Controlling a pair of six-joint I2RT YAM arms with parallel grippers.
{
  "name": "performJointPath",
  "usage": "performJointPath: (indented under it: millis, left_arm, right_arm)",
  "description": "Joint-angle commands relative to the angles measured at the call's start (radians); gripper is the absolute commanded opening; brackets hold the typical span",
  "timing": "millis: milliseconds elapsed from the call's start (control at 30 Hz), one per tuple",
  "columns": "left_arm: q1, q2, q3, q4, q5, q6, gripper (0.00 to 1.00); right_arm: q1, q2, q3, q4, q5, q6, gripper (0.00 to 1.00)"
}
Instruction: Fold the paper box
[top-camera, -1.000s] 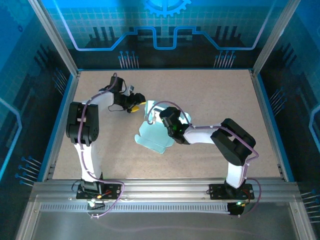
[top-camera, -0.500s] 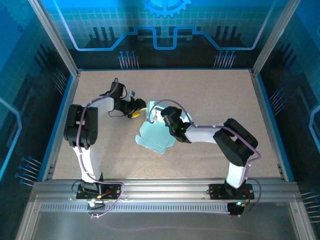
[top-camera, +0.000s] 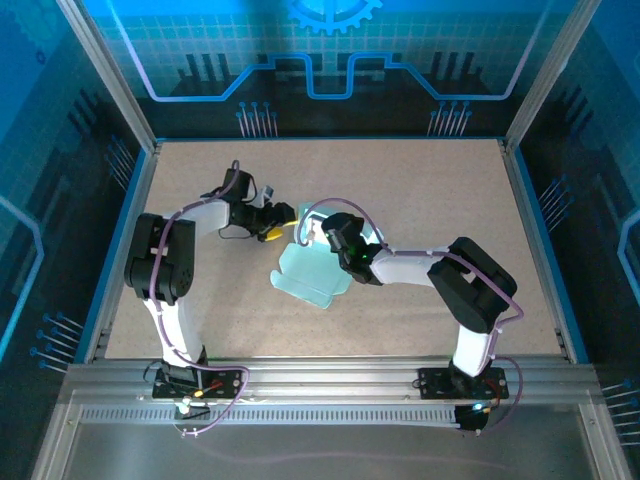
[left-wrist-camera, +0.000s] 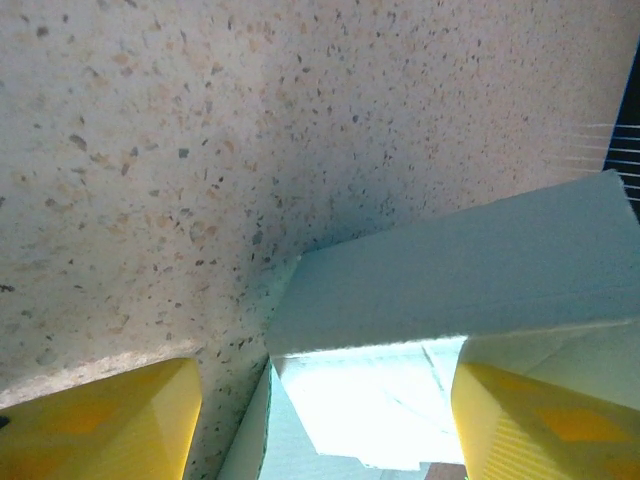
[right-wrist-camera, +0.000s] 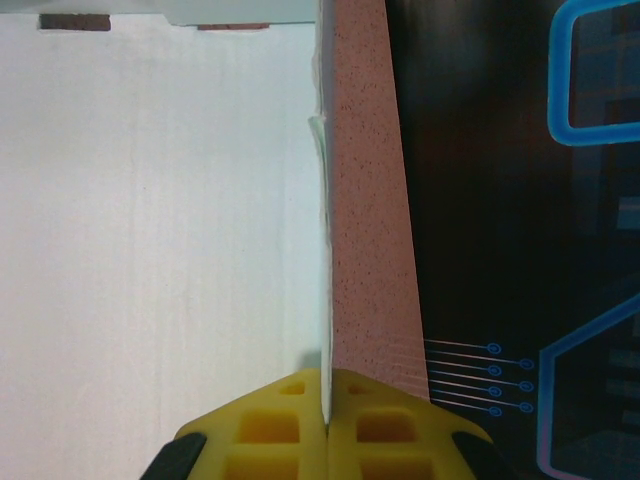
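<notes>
Speckled beige tabletop (top-camera: 430, 190) under blue-lit walls (top-camera: 330, 60) holds paper box (top-camera: 305, 272).

A speckled tabletop (top-camera: 430, 190) sits inside blue-lit walls (top-camera: 420, 40) (metal-framed).

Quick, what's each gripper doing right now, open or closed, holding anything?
Left gripper: open, fingers either side of a flap of the box, not clamped.
Right gripper: closed on the box edge.
</notes>
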Motion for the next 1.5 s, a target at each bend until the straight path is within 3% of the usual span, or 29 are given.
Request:
performJointPath:
  millis: [0, 633, 933, 1467]
  left_arm:
    - [-0.023, -0.048, -0.016, 0.012, 0.028, 0.01, 0.68]
    - [-0.048, 0.004, -0.005, 0.02, 0.011, 0.01, 0.67]
    - [-0.053, 0.005, 0.01, 0.009, -0.068, 0.054, 0.65]
    - [-0.103, 0.018, 0.123, -0.128, -0.115, 0.217, 0.61]
  right_arm:
    - [-0.014, -0.032, 0.032, -0.026, -0.024, 0.022, 0.0]
    - [0.007, 0.029, -0.032, 0.185, 0.008, -0.158, 0.0]
    - [0.013, 0.036, -0.05, 0.223, -0.017, -0.197, 0.0]
    - [0.005, -0.014, -0.047, 0.102, -0.083, -0.121, 0.0]
